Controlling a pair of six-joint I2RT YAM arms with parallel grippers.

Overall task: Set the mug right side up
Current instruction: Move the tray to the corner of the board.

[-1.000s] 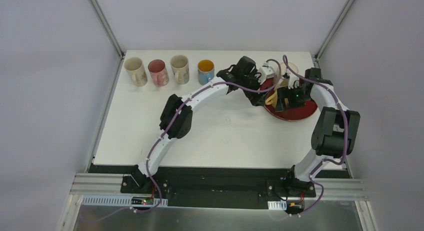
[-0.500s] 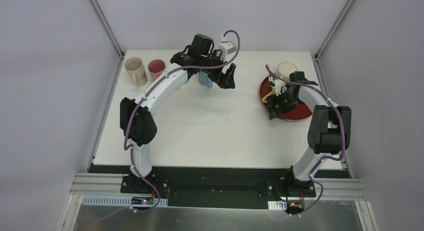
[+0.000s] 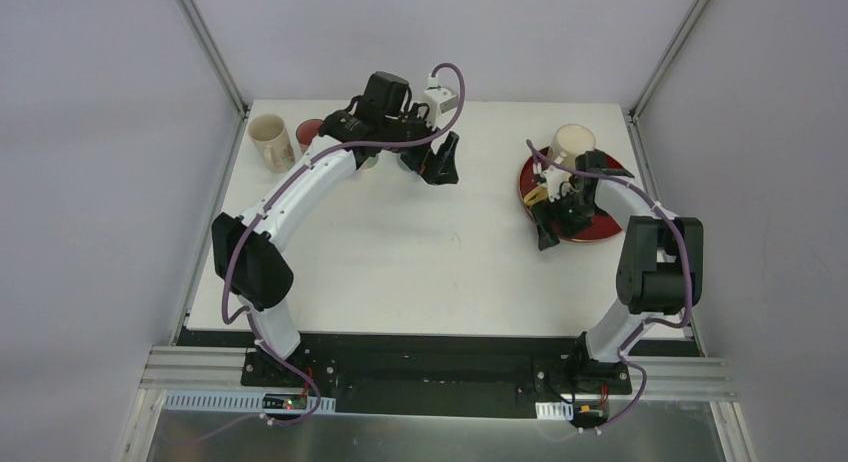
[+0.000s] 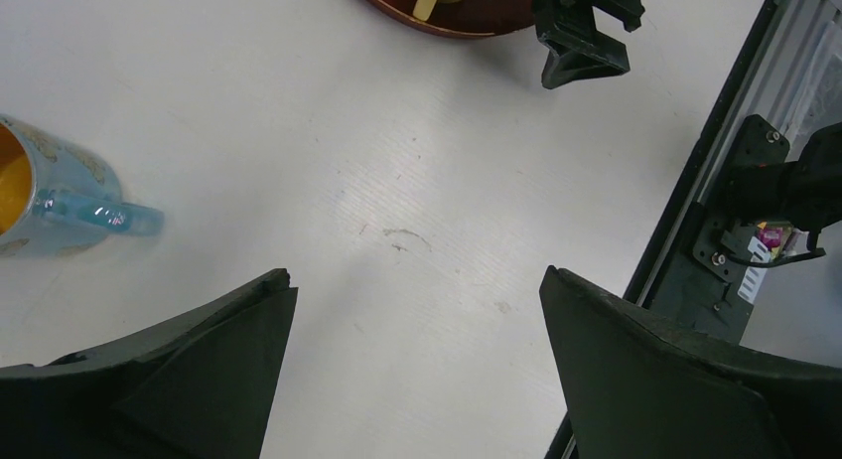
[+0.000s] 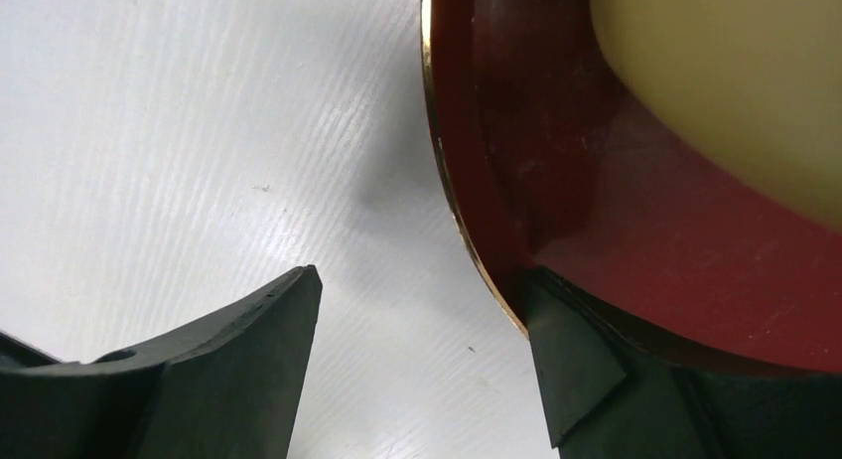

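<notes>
Now: yellow mug on red plate, handle leftward, axis unclear; left gripper, right gripper both open, empty.

Left arm: mine, arched high and stretched forward, wrist tilted down.
Left gripper: jaws spread wide, gripping nothing.
Right arm: elbow folded, wrist low.
Right gripper: jaws apart, gripping nothing.

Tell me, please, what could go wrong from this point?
1. The right claw straddles the rim of the red plate; closing or sliding could drag the plate and topple the yellow mug on it.
2. The open left claw hangs near the blue mug; a low sweep might knock it over.
</notes>
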